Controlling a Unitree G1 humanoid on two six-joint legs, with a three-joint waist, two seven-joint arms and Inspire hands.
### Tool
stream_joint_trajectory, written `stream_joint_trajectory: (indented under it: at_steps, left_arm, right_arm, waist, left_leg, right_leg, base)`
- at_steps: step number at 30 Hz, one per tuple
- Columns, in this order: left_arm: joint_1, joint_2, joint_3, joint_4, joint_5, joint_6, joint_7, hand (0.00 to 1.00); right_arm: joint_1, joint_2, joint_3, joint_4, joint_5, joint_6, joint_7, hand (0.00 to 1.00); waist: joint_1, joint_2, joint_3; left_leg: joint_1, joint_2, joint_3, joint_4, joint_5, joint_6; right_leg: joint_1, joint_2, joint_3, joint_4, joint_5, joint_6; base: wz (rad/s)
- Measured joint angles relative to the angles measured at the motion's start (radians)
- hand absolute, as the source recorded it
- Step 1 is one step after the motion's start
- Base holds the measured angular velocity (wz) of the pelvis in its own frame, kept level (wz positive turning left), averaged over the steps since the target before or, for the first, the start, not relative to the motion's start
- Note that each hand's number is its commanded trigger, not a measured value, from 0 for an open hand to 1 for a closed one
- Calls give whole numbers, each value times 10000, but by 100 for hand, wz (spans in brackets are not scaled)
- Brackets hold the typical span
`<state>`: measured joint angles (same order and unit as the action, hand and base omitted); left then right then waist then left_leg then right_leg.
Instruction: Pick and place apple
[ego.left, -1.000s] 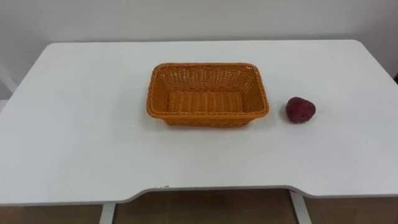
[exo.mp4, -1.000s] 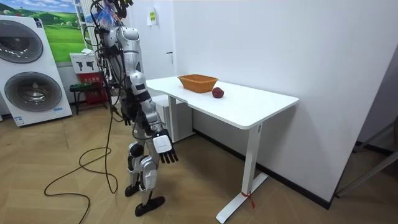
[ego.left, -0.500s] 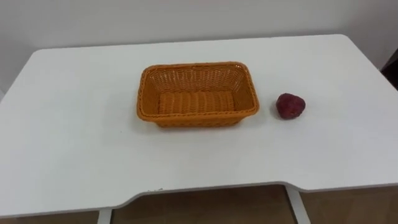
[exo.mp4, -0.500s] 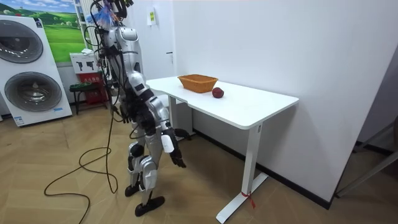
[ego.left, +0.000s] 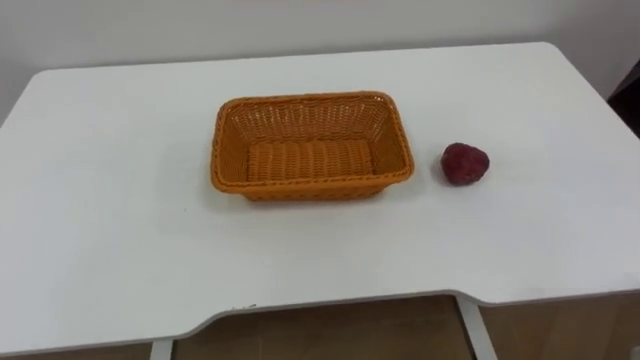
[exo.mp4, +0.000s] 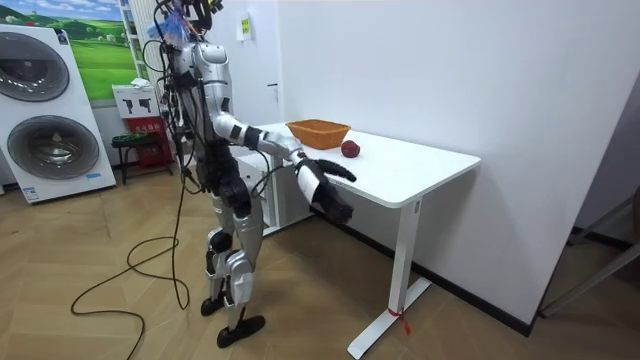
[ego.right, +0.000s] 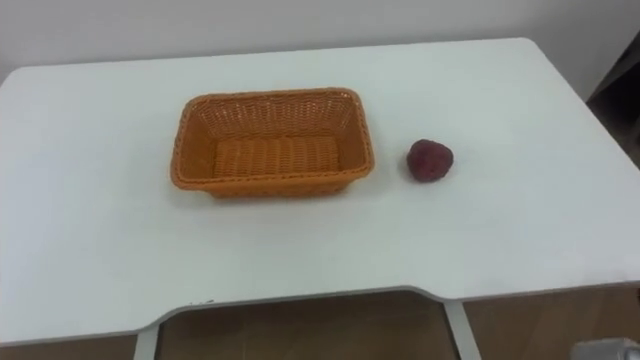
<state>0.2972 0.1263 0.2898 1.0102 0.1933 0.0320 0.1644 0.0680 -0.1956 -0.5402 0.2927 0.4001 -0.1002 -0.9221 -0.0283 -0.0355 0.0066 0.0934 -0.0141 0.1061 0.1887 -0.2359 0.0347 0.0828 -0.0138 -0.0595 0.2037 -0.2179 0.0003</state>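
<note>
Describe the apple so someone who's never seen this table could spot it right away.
Find the white table; an orange woven basket sits near its middle. To the robot's right of the basket, apart from it, lies the apple: small, rounded and dark red.

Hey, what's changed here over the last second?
In the room view, the right arm swung up from the robot's side toward the table: the hand is now by its near edge. Nothing was taken hold of. The apple and basket lie as before; the eye views' shift is the camera's.
</note>
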Motion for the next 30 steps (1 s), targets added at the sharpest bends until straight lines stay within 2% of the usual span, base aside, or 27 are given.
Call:
stream_joint_trajectory:
  at_steps: [4,8,11,15,22,27,30]
  left_arm:
    - [9,39,-16,-1,364,17,1,0]
    - [-65,46,-27,0,489,38,6,0]
    - [-188,54,-317,-15,521,57,-54,0]
    - [-318,133,-383,-189,576,102,-305,0]
    - [-393,312,-381,-191,752,103,-677,0]
    - [-384,518,-394,-94,745,102,-758,0]
    - [-352,563,-399,-101,761,119,-765,0]
  right_arm:
    - [-119,-251,328,-1282,-1818,-53,-285,0]
    - [-121,-414,1169,-1721,-2967,-76,81,0]
    - [-228,-486,1499,-1918,-2976,-47,825,0]
    - [-364,-885,2292,-1823,-2970,171,2233,0]
    - [-896,-1134,2587,-756,-2768,457,4465,0]
    - [-1322,-1327,2651,-148,-2686,498,5102,0]
    - [-1472,-1556,2968,200,-2433,608,5589,0]
  waist:
    - [118,-81,10]
    - [264,-246,-38]
    - [399,-286,-43]
    - [563,-269,-22]
    - [640,-309,8]
    - [628,-408,40]
    - [635,-464,22]
  left_leg:
    - [-172,16,10,78,1,0]
    - [-157,29,-3,124,4,-5]
    - [-226,24,-11,136,3,-4]
    - [-315,31,-55,156,8,3]
    - [-342,18,-265,168,14,9]
    - [-344,20,-305,155,14,9]
    - [-310,21,-341,144,14,9]
  right_leg:
    - [-189,6,-28,10,5,-8]
    - [-140,10,-79,20,15,-22]
    - [-134,-2,-79,11,55,-8]
    - [-155,-6,-146,-9,99,-6]
    - [-145,-17,-286,-23,99,-7]
    - [-136,-29,-454,-30,100,-7]
    - [-86,-37,-549,-36,100,-6]
  base:
    - [0]
    - [0]
    - [0]
    - [2]
    - [7]
    - [1]
    - [4]
